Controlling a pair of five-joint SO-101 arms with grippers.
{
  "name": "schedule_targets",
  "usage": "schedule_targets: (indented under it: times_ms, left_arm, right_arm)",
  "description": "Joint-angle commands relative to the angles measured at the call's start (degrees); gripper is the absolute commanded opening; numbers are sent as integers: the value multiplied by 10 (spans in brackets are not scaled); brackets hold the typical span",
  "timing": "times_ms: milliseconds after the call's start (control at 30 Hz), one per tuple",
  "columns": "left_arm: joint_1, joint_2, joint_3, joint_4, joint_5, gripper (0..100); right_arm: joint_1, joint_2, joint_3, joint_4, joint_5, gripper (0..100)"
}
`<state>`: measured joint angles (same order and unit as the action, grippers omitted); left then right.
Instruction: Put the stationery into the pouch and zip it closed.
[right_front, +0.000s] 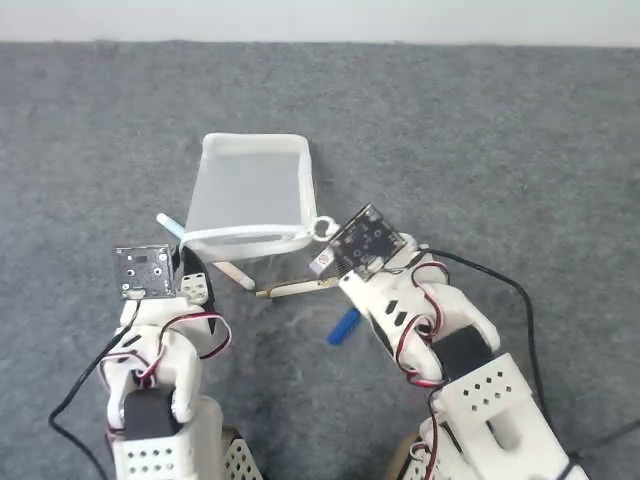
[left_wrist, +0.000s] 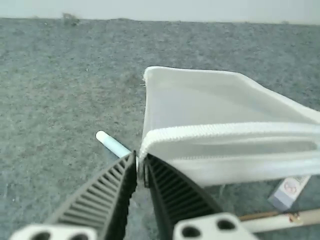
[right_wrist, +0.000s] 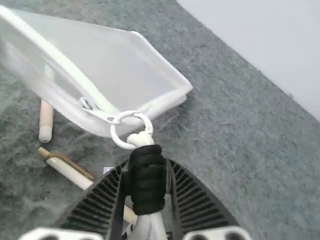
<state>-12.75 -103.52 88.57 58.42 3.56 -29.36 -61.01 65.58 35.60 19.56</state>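
Note:
The white translucent pouch (right_front: 250, 190) lies on the grey mat with its zipper edge towards the arms. My left gripper (left_wrist: 140, 161) is shut on the pouch's (left_wrist: 215, 115) zipper-edge corner. At the other corner my right gripper (right_wrist: 146, 162) is shut on the black zipper pull (right_wrist: 146, 177), which hangs from a white ring (right_wrist: 131, 129). On the mat beside the pouch (right_wrist: 100, 75) lie a beige pen (right_front: 300, 287), a cream stick (right_front: 235, 273), a white pen (left_wrist: 112, 145), a small eraser (left_wrist: 289, 189) and a blue item (right_front: 343, 326).
Both arms stand close together at the table's near side, the left arm (right_front: 160, 380) and the right arm (right_front: 440, 340) with its black cable (right_front: 510, 290). Grey mat (right_front: 500, 140) stretches beyond and to both sides of the pouch.

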Motion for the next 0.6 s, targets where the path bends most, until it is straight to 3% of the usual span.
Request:
schedule_targets:
  times_ms: [0, 167, 400, 567]
  left_arm:
    - [-24, -13, -35, 13, -4, 11]
    - [-19, -13, -33, 13, -4, 17]
    - [-20, -13, -23, 21, 18, 216]
    - [-19, -13, -22, 18, 25, 224]
  right_arm:
    - [38, -10, -52, 5, -21, 5]
    - [35, -10, -51, 6, -22, 5]
    - [15, -11, -55, 13, -20, 5]
    - [-27, -11, -89, 74, 4, 5]
